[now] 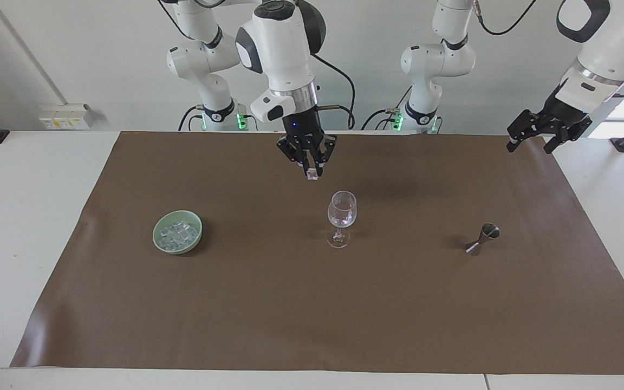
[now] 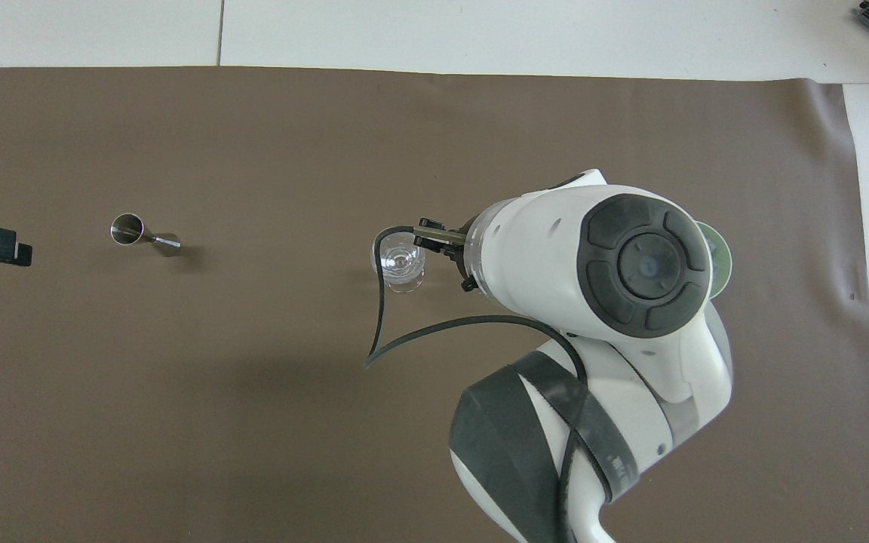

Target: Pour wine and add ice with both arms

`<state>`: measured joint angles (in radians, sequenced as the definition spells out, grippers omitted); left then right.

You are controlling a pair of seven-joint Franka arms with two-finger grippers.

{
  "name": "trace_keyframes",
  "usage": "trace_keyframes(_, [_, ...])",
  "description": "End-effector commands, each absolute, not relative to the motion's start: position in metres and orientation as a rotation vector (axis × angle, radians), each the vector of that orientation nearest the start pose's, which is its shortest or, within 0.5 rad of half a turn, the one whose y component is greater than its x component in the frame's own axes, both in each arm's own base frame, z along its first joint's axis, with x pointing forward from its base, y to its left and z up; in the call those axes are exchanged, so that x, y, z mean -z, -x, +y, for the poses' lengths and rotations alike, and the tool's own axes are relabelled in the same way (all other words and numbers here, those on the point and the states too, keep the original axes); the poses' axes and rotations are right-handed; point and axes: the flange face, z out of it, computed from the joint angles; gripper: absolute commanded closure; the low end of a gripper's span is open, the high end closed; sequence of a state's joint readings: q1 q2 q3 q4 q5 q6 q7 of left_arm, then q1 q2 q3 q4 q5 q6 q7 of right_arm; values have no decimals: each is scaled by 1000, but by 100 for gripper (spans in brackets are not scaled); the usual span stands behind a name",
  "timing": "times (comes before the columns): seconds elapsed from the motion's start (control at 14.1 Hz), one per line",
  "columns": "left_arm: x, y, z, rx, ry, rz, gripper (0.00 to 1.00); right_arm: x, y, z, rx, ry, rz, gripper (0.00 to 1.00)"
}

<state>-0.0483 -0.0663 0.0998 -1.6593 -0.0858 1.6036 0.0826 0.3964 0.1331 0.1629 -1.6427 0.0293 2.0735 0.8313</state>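
My right gripper hangs above the brown mat, a little short of the wine glass on the side toward the right arm's end. It is shut on one small clear cube of ice. In the overhead view the right arm's wrist hides only part of that gripper, which reaches the edge of the wine glass. More ice lies heaped in the pale green bowl. My left gripper waits open above the mat's edge at the left arm's end. No wine shows in either view.
A steel jigger stands upright on the mat between the glass and the left arm's end, also seen as the jigger from above. The brown mat covers most of the white table.
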Motion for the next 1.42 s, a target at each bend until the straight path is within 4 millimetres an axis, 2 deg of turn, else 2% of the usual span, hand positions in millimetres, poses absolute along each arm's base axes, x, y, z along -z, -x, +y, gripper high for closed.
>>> trace_keyframes(0.0, [-622,-529,23,44,3215,55,0,-559,-551,349,298,2835,443,100])
trace_keyframes(0.14, [-622,-529,23,44,3215,55,0,-558,-554,357,335,2798,447,100])
trace_keyframes(0.21, [-622,-529,23,44,3215,55,0,-549,-546,375,316,2806,420,100])
trace_keyframes(0.5, [-622,-529,23,47,3215,55,0,-521,-553,391,359,2825,420,100])
trace_keyframes(0.78, [-622,-529,23,44,3215,55,0,-512,-553,392,358,2836,409,100])
trace_keyframes(0.93, [-622,-529,23,47,3215,55,0,-501,-551,404,360,2829,392,100])
trace_keyframes(1.35, [-622,-529,23,47,3215,55,0,-496,-551,405,358,2832,389,100])
